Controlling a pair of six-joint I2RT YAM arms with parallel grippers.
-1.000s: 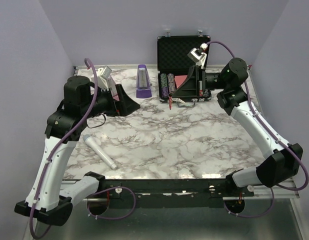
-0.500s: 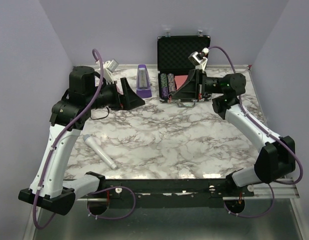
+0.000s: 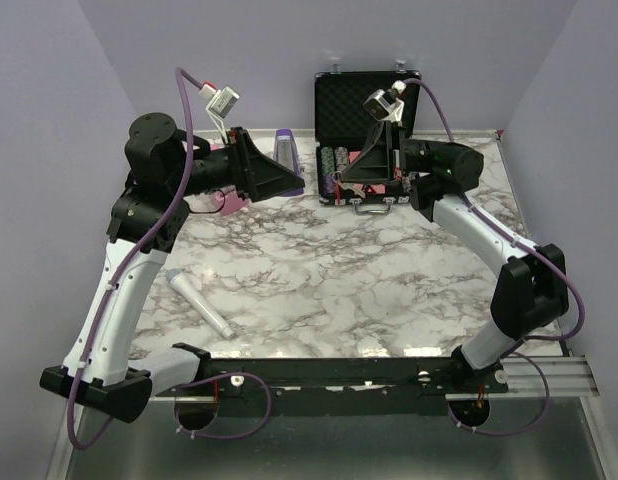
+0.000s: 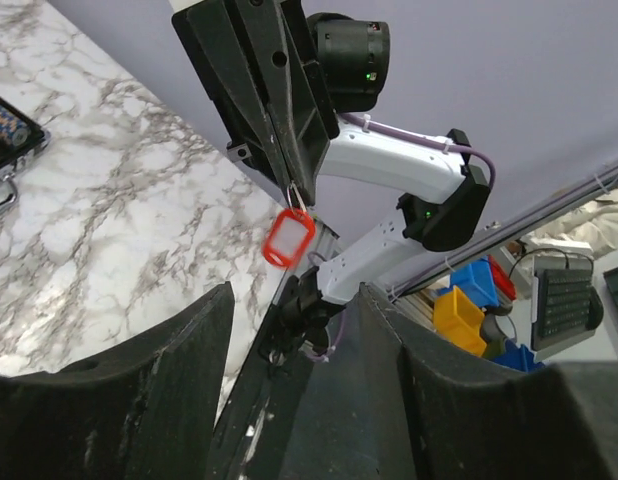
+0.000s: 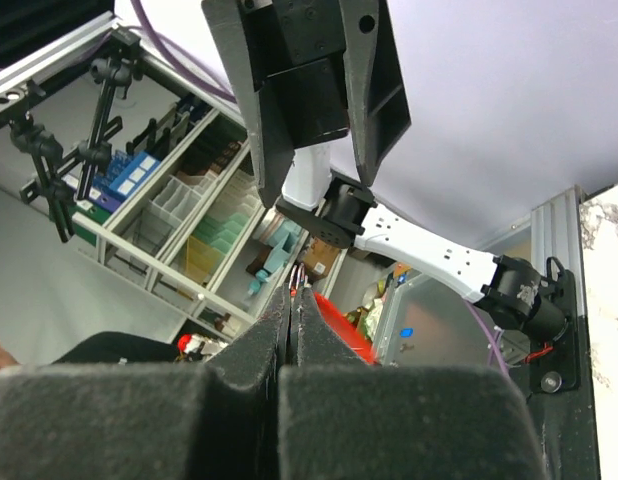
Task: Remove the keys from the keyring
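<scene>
The right claw (image 4: 297, 188) was pressed together on the thin metal ring (image 4: 297, 198) of the keyring (image 4: 289, 238), and the red tag hung just below its fingertips, lifted clear of the marble table (image 3: 319, 270). In the right wrist view the two fingers met with no gap, the ring caught at their tips and a bit of red showing just behind them. No keys could be made out on the ring; it was too small to tell.

The left claw (image 3: 291, 183) was about half open, pointing right at the right claw from near by, with nothing between its fingers. Both claws were raised over the far middle of the table, tips facing each other and apart.

Behind the right claw an open black poker chip case (image 3: 349, 100) stood at the far edge, with stacks of chips (image 3: 335, 163) in its base. A purple metronome (image 3: 288, 150) stood to the left of the case, behind the left claw. A white tube (image 3: 200, 304) lay on the near left of the table, well apart from both claws.
</scene>
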